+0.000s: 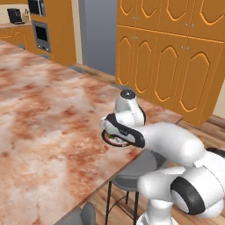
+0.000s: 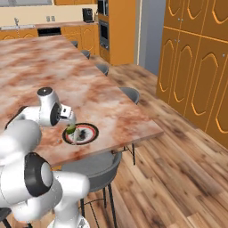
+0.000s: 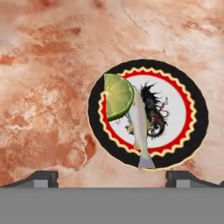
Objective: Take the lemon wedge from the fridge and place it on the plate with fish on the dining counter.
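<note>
In the hand view I see the lemon wedge (image 3: 118,96), a yellow-green half-round slice, lying on the round plate with fish (image 3: 192,118), which has a black rim, a red scalloped ring and a white centre. The wedge sits at about nine to ten o'clock on the plate, its straight cut edge running from twelve to six in that view and its curved rind bulging toward three. Its right edge touches the slim silver fish (image 3: 140,127), whose long axis runs from roughly twelve down to six, tail at the lower rim. A dark spiky printed motif (image 3: 154,111) lies just right of the fish.

My gripper (image 3: 112,178) hangs above the plate with its two dark tips spread wide apart, holding nothing.

The plate rests on the dining counter (image 1: 44,123), a reddish-brown and cream marbled slab, near its edge closest to the base. In the left base view the arm's wrist covers most of the plate; in the right base view the plate (image 2: 91,133) shows beneath the hand, and the wedge (image 2: 70,129) is a small blur. Grey stools (image 2: 95,167) stand along the counter edge, orange cabinets (image 1: 176,66) beyond.
</note>
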